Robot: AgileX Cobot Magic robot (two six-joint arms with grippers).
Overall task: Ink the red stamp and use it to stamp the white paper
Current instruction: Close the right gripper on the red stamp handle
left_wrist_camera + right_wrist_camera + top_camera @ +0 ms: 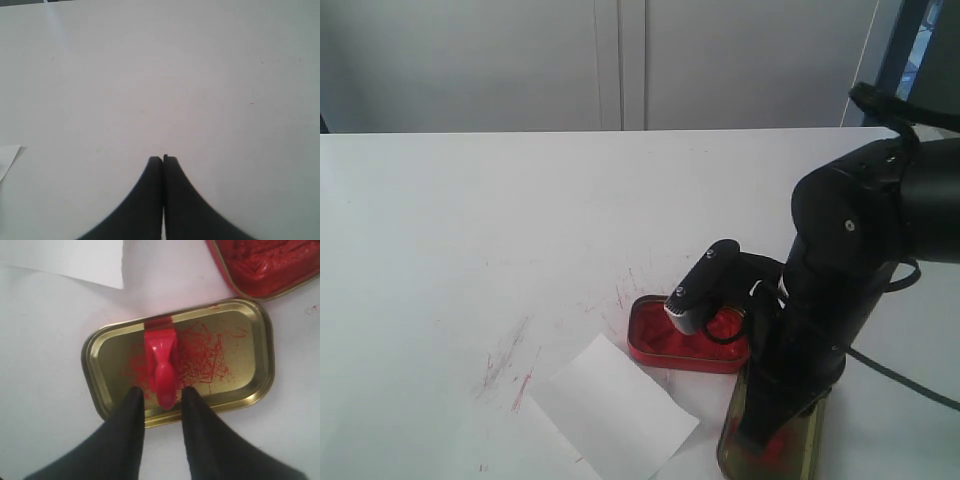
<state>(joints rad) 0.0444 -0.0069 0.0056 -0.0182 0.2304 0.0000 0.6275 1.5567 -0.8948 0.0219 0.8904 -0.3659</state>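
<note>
The red stamp [160,355] lies in the smeared gold lid [240,390], the right gripper [161,390] spread either side of its knob, not clamped. The white paper [615,405] looks unmarked — inking and stamping apparently remain. The left gripper [163,159] is pressed together, idle.

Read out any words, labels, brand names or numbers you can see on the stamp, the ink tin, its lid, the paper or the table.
No readable text in any view.
red stamp: no lettering shows; its printing face is not in view.
white paper: blank.
gold lid: only red ink smears.
red ink tin: no label visible.
table: faint red scratch marks, not characters.
</note>
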